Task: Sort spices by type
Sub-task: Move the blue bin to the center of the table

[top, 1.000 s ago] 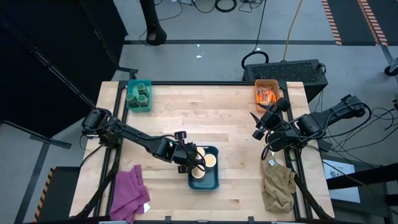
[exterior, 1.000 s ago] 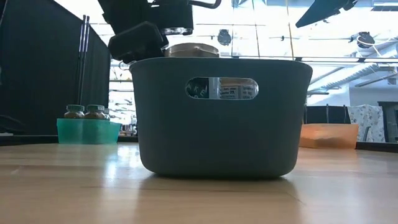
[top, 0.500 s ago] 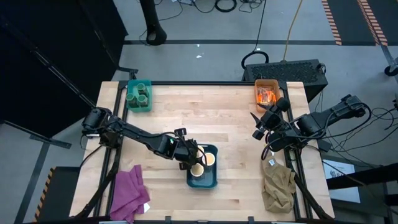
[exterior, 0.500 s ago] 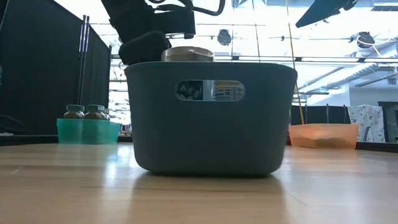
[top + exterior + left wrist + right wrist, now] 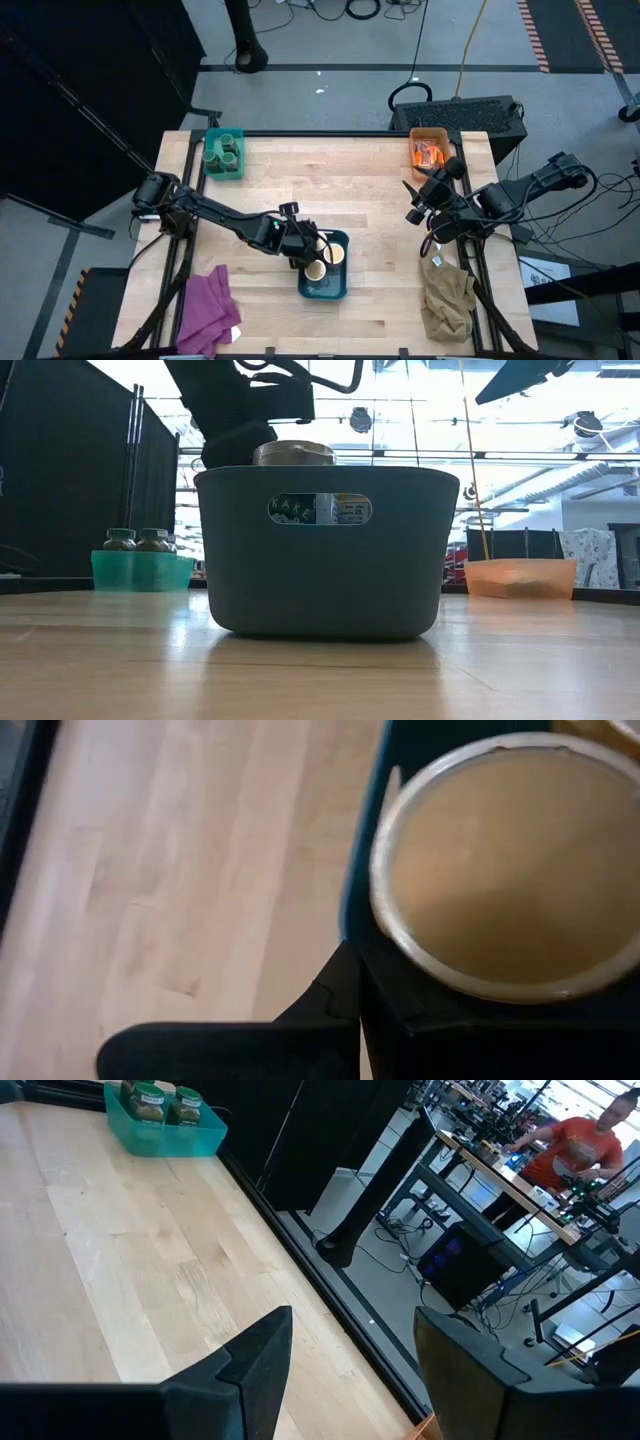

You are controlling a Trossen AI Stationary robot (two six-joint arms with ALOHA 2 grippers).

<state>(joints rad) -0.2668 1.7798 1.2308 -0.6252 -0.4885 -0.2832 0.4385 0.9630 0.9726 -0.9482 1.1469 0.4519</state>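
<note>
Cream-topped jars [image 5: 322, 262] sit in the dark teal bin [image 5: 324, 290] near my front edge; my left gripper [image 5: 301, 252] pinches shut on its rim. My right gripper [image 5: 418, 203] hangs spread, empty, near the orange tray [image 5: 428, 150].

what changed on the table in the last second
The dark blue bin slid toward the table's left side, dragged by the left pincer, shut on its rim beside a cream-topped jar. In the low view the bin likewise shifted left. The right pincer stayed open above the table's right side; the green bin, orange bin and both cloths did not move.
</note>
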